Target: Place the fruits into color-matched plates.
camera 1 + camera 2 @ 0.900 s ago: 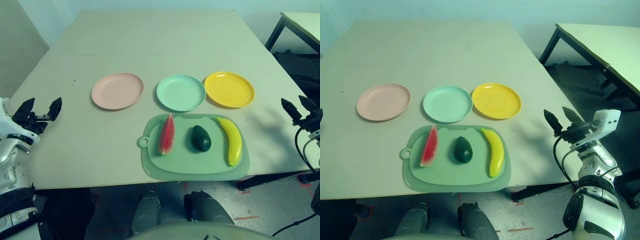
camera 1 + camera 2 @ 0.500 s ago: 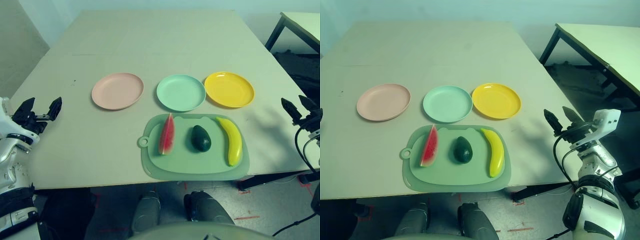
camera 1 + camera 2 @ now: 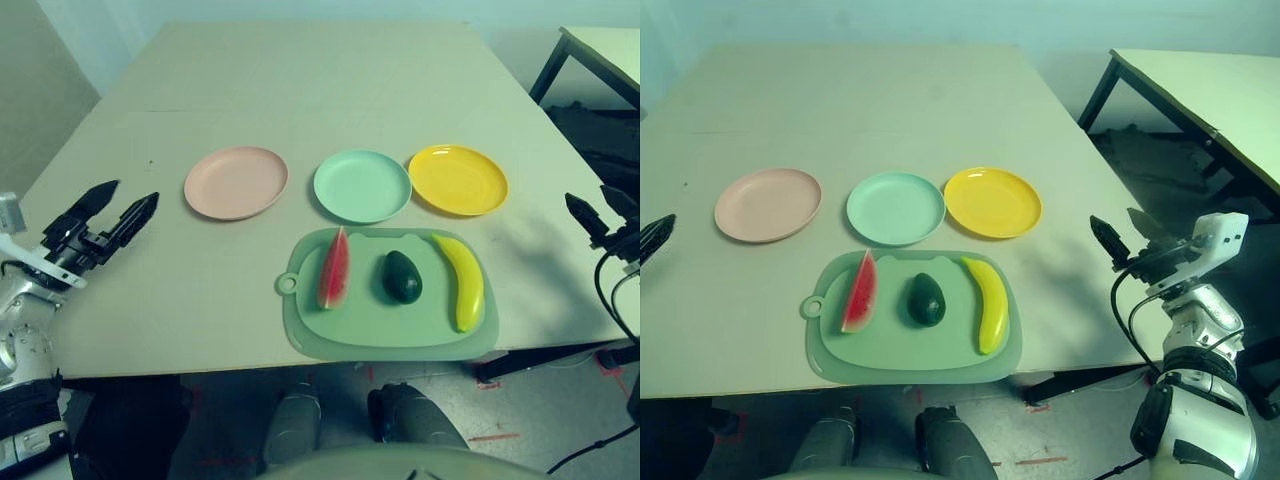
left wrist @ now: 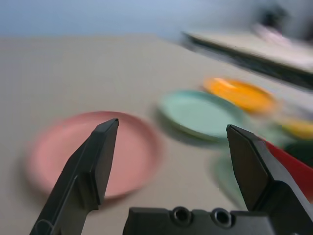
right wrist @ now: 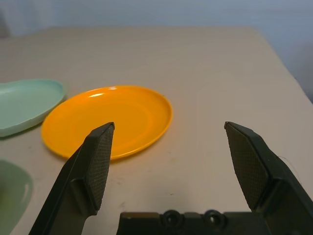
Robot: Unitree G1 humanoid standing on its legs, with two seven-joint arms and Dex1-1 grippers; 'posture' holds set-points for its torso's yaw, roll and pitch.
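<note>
Left eye view: pink plate (image 3: 236, 182), mint plate (image 3: 362, 185) and yellow plate (image 3: 458, 179) line the frame's middle; below them, watermelon (image 3: 334, 269), avocado (image 3: 402, 276) and banana (image 3: 460, 281) lie on a green mat (image 3: 380, 330). At the left edge the left gripper (image 3: 104, 216), and at the right edge the right gripper (image 3: 598, 211), hover with jaws apart, likely ready to pick.

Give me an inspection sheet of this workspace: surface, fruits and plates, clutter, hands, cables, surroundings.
Surface: beige table, bare at the far end.
Job's things: pink plate, mint plate and yellow plate in a row, all empty; watermelon wedge, avocado and banana on the green cutting mat.
Clutter: nothing seen.
Hands: left hand open, over the table's left edge; right hand open, over the table near the right edge.
Cables: black cable hanging by the right arm.
Surroundings: second table at right.
</note>
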